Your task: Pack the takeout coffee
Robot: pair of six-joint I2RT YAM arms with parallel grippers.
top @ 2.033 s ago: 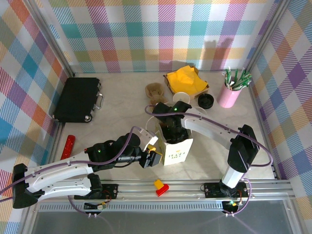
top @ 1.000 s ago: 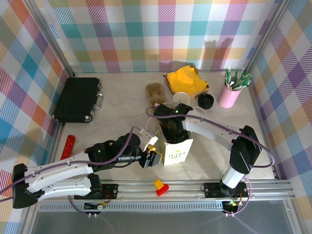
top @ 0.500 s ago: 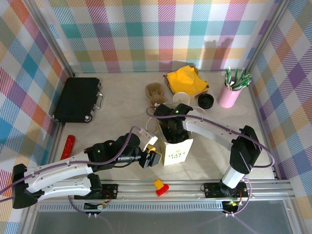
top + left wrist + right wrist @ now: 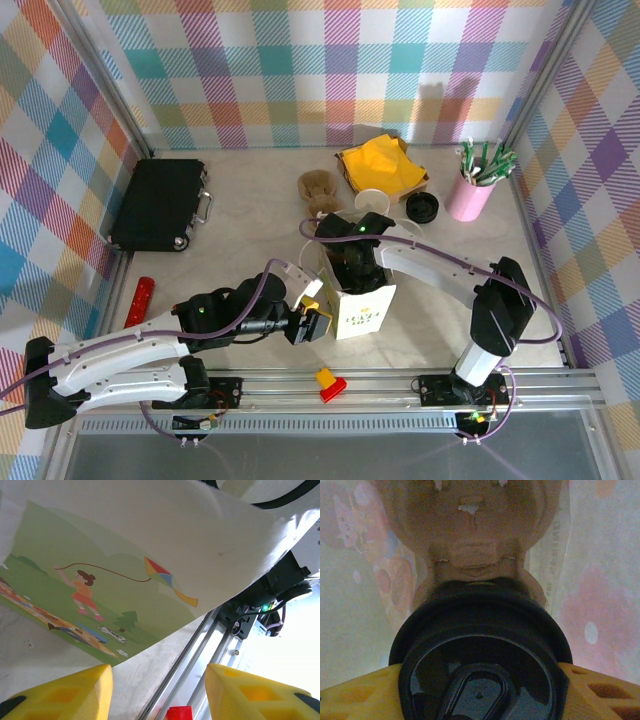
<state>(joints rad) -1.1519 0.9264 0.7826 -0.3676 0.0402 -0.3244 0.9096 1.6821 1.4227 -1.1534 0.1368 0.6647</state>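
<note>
- Coffee [image 4: 479, 655], black lid up, is down inside the bag [image 4: 365, 312], which stands by the middle of the surface's [image 4: 250, 220] near edge.
- Right tool [image 4: 480, 692] is clamped on it, one yellow finger at each side of the lid.
- Left tool [image 4: 157, 690] is apart, just beside the bag's left side.
- Lower it straight and upright to the bag's floor before letting go; brushing the walls could tip the bag.

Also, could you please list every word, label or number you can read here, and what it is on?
White paper bag: two short lines of gold print on its front, too small to read.
Its side in the left wrist view: a girl flying a kite, no words.
Black cup lid: nothing legible.
</note>
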